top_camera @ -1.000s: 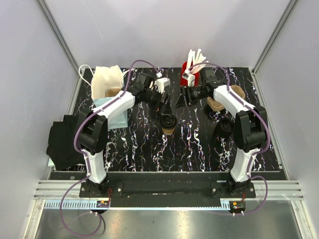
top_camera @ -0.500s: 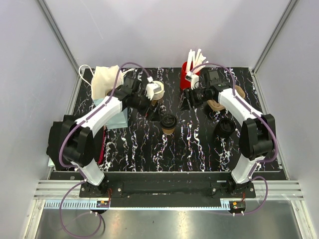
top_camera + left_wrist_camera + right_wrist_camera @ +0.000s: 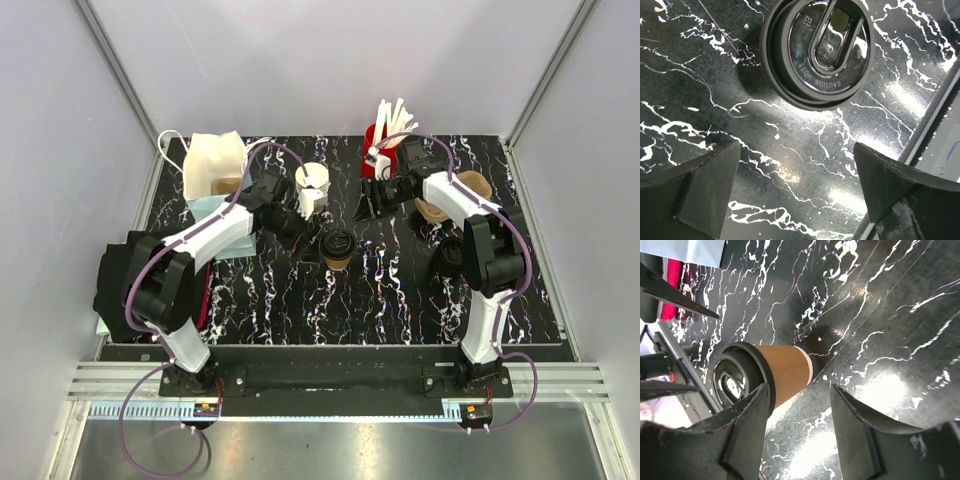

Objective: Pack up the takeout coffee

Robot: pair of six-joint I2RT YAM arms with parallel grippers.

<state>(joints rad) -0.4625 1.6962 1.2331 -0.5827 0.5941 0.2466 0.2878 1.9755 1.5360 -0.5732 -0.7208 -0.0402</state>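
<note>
Takeout coffee, lidded, stands on the table, with left gripper and right gripper jaws spread, empty.

The top external camera is fixed above and behind the arm bases, which sit at the bottom of its frame. It looks down over the whole bench. The left wrist camera looks almost straight down, at close range, onto the takeout coffee in the upper centre of its frame. The right wrist camera views the same cup close up and obliquely from the side. All three views share this cup and the surrounding marbled surface.
</note>
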